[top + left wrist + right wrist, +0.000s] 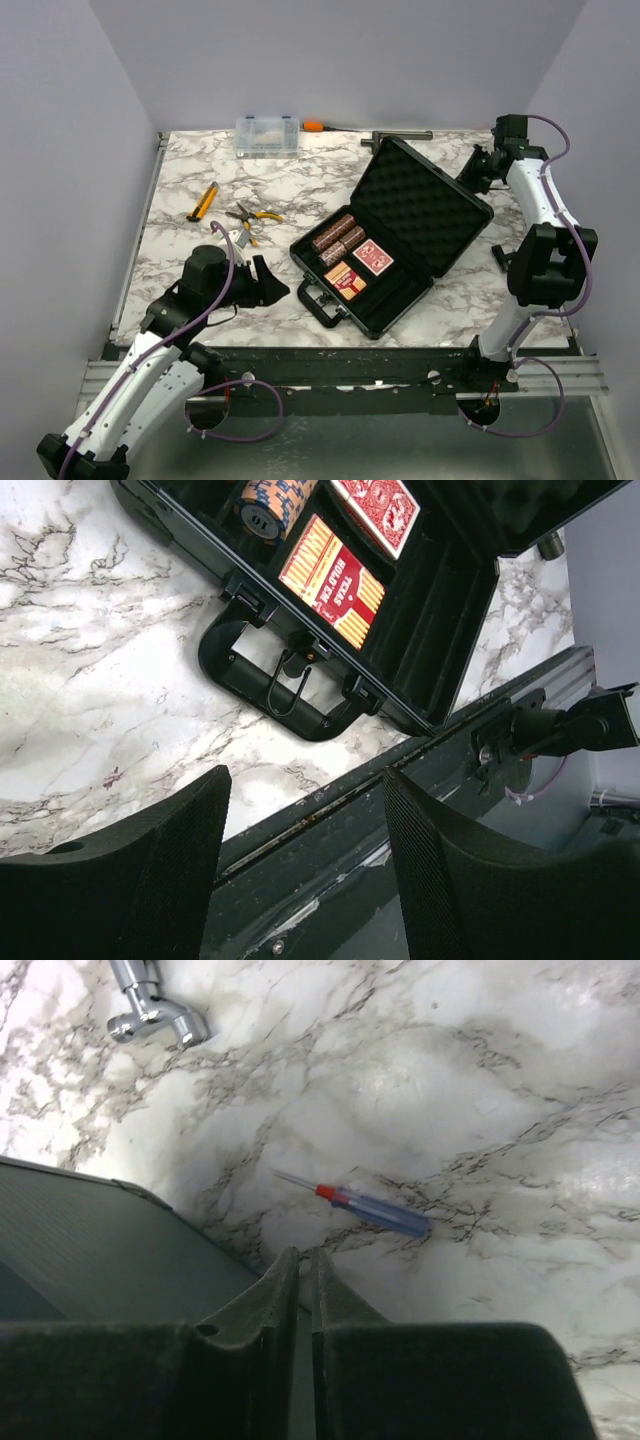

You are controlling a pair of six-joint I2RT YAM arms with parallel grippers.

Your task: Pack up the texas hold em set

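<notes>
An open black case [425,210] sits in the middle of a white marbled counter [190,165], slightly right of centre. It is turned at an angle. Its foam-lined lid stands raised toward the back right, and its handle [322,305] points toward the front left.

Three brown-red chip rolls [337,236] lie together in the tray of the case. Just beside them is a red-backed card deck [372,258]. An orange and red boxed deck [345,280] lies nearer the handle.

The left end effector [270,284] is just left of the handle, near the front edge of the counter. Its two fingers are spread wide with nothing between them.

The right end effector [302,1252] is at the far right edge of the raised lid. Its fingers are drawn almost together, leaving only a thin slit. The right wrist view shows the grey ribbed outside of the lid running up to the fingers. Whether they pinch the lid's rim cannot be told.

A small blue screwdriver [375,1210] with a red collar lies on the counter just beyond those fingers.

A clear plastic box [267,135] stands along the back edge, with an orange-handled tool [315,126] beside it. A metal tool [400,135] lies further right. On the left side lie a yellow knife [203,201] and pliers [250,218], apart from the case.
</notes>
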